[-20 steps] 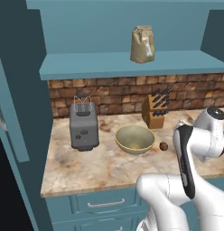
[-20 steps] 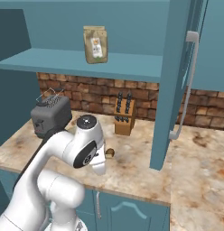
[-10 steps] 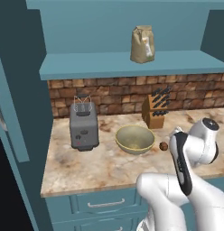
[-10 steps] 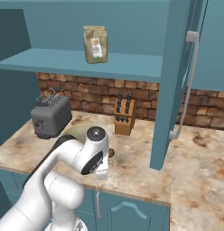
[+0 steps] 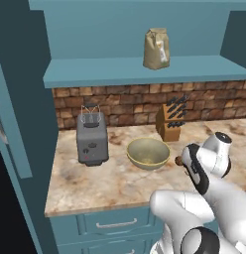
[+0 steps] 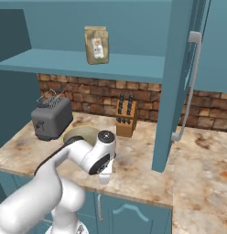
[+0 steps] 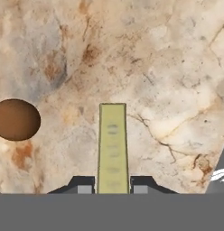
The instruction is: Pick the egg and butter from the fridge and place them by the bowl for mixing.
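Glossy white robot arm (image 5: 194, 213) made of fat rounded tube-like links, smooth plastic-looking shell. Dark grey to black bands at the joints. Round white joint cap with a small dark disc in its centre (image 6: 106, 136). In the hand view, two small dark grey finger tips (image 7: 85, 184) with pale grey square pads.

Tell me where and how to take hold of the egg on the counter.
Grip the egg across its widest middle, coming straight down from above. It is small, smooth and rounded, lying free on the marble counter with open stone around it, so only its sides suit the fingers. The hand is shut on the butter, so that likely goes down first.
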